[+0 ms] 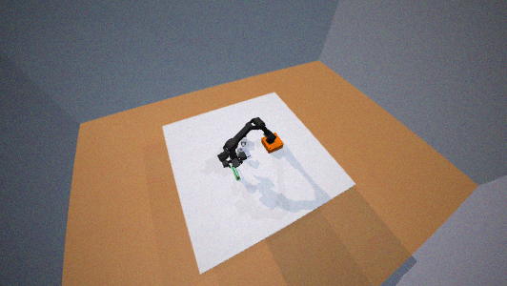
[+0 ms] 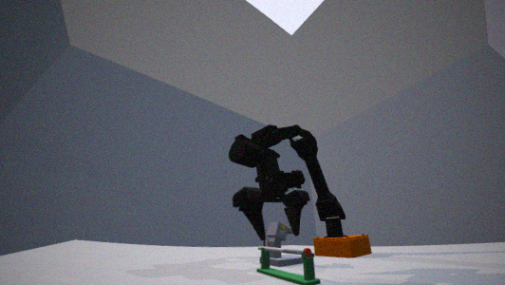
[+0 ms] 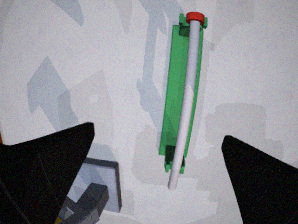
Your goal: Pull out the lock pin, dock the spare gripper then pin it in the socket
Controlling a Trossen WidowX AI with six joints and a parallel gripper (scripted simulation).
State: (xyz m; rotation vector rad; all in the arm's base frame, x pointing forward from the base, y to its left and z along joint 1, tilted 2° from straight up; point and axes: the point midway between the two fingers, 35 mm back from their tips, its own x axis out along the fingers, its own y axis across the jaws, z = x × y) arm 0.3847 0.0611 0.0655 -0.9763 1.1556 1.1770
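Observation:
The lock pin (image 3: 186,103) (image 2: 282,248), a white rod with a red head (image 3: 194,18) (image 2: 308,252), lies along a green cradle (image 3: 173,76) (image 2: 285,275) (image 1: 235,173) on the white mat. My gripper (image 3: 160,136) (image 2: 277,223) (image 1: 230,161) is open and empty. It hangs just above the pin's plain end, with a finger on each side and clear of it. A grey block (image 3: 89,209) (image 2: 274,237) stands close behind the cradle; I cannot tell whether it is the mount or the spare gripper.
The arm's orange base (image 1: 272,143) (image 2: 343,245) stands to the right of the cradle. The white mat (image 1: 295,143) lies on a brown floor (image 1: 110,191). Grey walls stand around the floor.

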